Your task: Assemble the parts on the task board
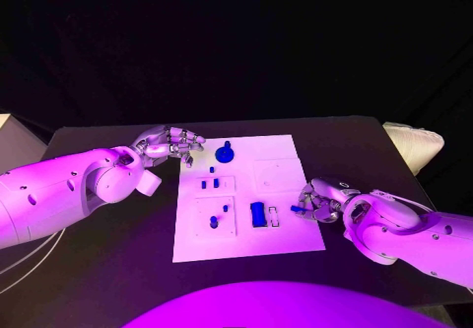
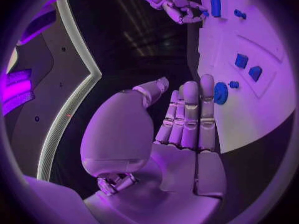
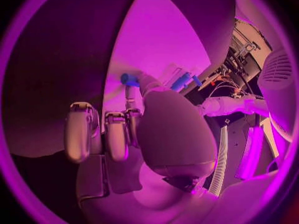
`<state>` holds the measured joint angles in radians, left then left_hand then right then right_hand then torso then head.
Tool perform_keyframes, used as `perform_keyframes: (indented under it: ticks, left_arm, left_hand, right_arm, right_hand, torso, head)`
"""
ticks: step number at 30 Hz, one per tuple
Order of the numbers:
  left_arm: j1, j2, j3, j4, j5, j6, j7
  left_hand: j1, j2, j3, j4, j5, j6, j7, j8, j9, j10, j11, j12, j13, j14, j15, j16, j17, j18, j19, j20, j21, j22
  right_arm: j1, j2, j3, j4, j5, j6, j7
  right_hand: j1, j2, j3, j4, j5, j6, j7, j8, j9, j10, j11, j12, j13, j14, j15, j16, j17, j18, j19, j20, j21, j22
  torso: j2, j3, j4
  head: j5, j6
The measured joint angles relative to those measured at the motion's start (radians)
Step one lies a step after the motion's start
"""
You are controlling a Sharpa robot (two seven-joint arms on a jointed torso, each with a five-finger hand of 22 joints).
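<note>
Holding a small blue peg (image 1: 296, 208) in my right hand's (image 1: 317, 203) fingertips at the white board's (image 1: 286, 147) right edge, just beside the blue block (image 1: 258, 214) standing in the board. My left hand (image 1: 173, 145) hovers with nothing in it, fingers straight, near the round blue knob (image 1: 225, 153). I judge the pinch shallow: tilting the peg could let it slip onto the board.

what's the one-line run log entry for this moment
left hand: open, off board's far left corner | right hand: pinches small blue part at task board right edge | round blue part: on board
</note>
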<state>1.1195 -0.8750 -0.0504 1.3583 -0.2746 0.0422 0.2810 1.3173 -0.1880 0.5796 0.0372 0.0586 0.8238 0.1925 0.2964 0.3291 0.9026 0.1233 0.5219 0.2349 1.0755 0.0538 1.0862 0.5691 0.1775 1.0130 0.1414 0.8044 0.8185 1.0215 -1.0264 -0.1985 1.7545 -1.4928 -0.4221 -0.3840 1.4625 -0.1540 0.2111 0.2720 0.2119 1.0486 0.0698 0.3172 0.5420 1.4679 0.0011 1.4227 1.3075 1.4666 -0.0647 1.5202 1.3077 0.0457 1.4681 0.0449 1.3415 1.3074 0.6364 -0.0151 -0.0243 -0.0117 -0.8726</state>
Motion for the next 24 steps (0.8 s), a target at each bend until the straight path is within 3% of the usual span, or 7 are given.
perform_keyframes:
  ticks: [5, 8, 12, 19, 24]
  left_arm:
    - [0.000, 0.000, 0.000, 0.000, 0.000, 0.000, 0.000]
    - [0.000, -0.001, 0.000, 0.001, 0.000, 0.000, 0.000]
    - [0.000, -0.002, 0.000, 0.001, 0.000, 0.000, 0.000]
    - [0.000, -0.002, 0.000, 0.001, 0.000, 0.000, -0.001]
    - [-0.001, -0.002, 0.000, 0.001, 0.000, 0.000, -0.001]
  left_hand:
    - [0.000, 0.000, 0.000, 0.000, 0.000, 0.000, 0.000, 0.000, 0.000, 0.000, 0.000, 0.000, 0.000, 0.000, 0.000, 0.000, 0.000, 0.000, 0.000, 0.000, 0.000, 0.000]
    - [0.000, 0.000, 0.000, 0.000, 0.000, 0.000, 0.000, 0.000, 0.000, 0.000, 0.000, 0.000, 0.000, 0.000, 0.000, 0.000, 0.000, 0.000, 0.000, 0.000, 0.000, 0.000]
    - [0.000, 0.000, 0.000, 0.000, 0.000, 0.000, 0.000, 0.000, 0.000, 0.000, 0.000, 0.000, 0.000, 0.000, 0.000, 0.000, 0.000, 0.000, 0.000, 0.000, 0.000, 0.000]
    - [0.000, 0.000, 0.000, 0.000, 0.000, 0.000, 0.000, 0.000, 0.000, 0.000, 0.000, 0.000, 0.000, 0.000, 0.000, 0.000, 0.000, 0.000, 0.000, 0.000, 0.000, 0.000]
    - [0.000, 0.000, 0.000, 0.000, 0.000, 0.000, 0.000, 0.000, 0.000, 0.000, 0.000, 0.000, 0.000, 0.000, 0.000, 0.000, 0.000, 0.000, 0.000, 0.000, 0.000, 0.000]
  right_arm:
    - [-0.002, 0.001, -0.001, 0.005, -0.010, -0.006, -0.004]
    - [-0.003, 0.001, -0.002, 0.010, -0.013, -0.012, -0.007]
    - [-0.005, 0.000, -0.004, 0.021, -0.015, -0.023, -0.012]
    - [-0.009, -0.012, -0.010, 0.057, -0.002, -0.039, -0.019]
    - [0.013, -0.017, -0.007, 0.092, 0.019, -0.050, -0.019]
  right_hand:
    - [-0.010, -0.010, 0.037, 0.012, 0.047, 0.002, 0.002, 0.004, -0.025, 0.000, 0.000, 0.000, 0.000, 0.000, 0.000, 0.000, 0.000, 0.000, -0.002, -0.002, 0.000, 0.000]
    - [-0.021, -0.029, 0.080, 0.009, 0.106, 0.005, 0.002, 0.004, -0.053, 0.000, 0.000, 0.000, 0.000, 0.000, 0.000, 0.002, 0.000, 0.000, -0.004, -0.004, 0.000, 0.000]
    - [-0.030, -0.039, 0.121, 0.001, 0.159, 0.008, -0.001, 0.003, -0.073, -0.004, -0.004, 0.000, 0.000, 0.000, 0.000, 0.004, 0.000, 0.000, -0.004, -0.004, 0.004, 0.000]
    - [-0.046, -0.055, 0.152, -0.002, 0.185, 0.008, -0.001, 0.012, -0.057, -0.004, -0.004, 0.004, 0.000, 0.000, 0.000, 0.008, 0.000, 0.000, -0.004, -0.004, 0.020, 0.000]
    - [-0.047, -0.054, 0.155, 0.001, 0.185, 0.008, -0.001, 0.012, -0.054, -0.001, -0.009, 0.004, 0.000, 0.000, 0.000, 0.008, 0.000, 0.000, -0.004, -0.004, 0.024, 0.001]
  torso:
    - [0.000, 0.0000, 0.0001]
    - [0.000, -0.0005, 0.0001]
    - [0.000, -0.0006, 0.0001]
    - [-0.001, -0.0016, 0.0001]
    - [-0.001, -0.0016, 0.0001]
  head:
    - [0.000, 0.000]
    - [0.001, 0.000]
    - [0.003, 0.000]
    - [0.003, 0.000]
    - [0.002, 0.000]
